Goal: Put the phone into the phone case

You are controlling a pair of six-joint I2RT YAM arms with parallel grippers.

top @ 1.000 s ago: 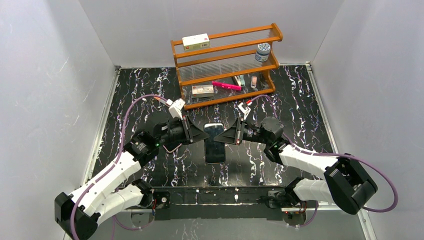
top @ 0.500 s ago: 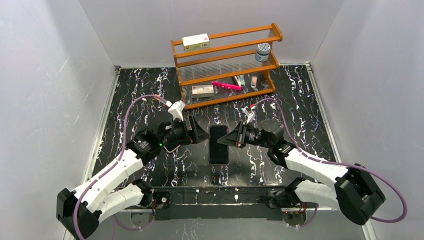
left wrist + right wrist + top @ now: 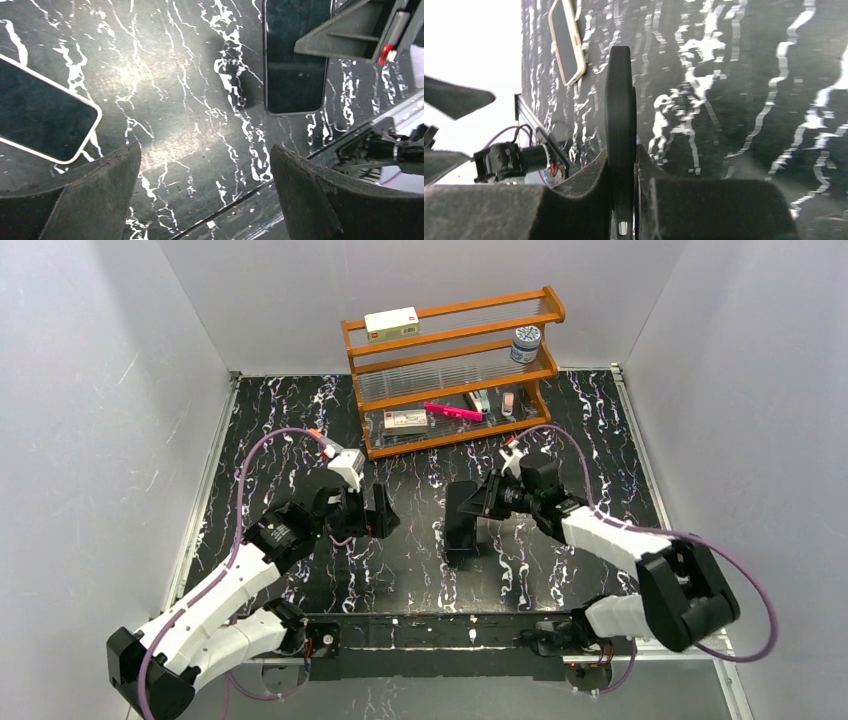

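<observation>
The right hand [image 3: 621, 160] pinches the matte black phone case [image 3: 620, 100], glossy dark phone [image 3: 295, 55] inside; left hand [image 3: 205, 152] spread open.

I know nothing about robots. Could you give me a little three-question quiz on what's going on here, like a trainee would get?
1. True or false: the left hand and the right hand are both gripping something.
2. Where is the pale-rimmed phone? A) on the wooden rack B) flat on the table C) in the right hand
3. What colour is the pen on the rack's bottom shelf?

Key
1. False: the right hand is shut on the dark phone, while the left hand is open and empty.
2. B
3. Pink
</observation>
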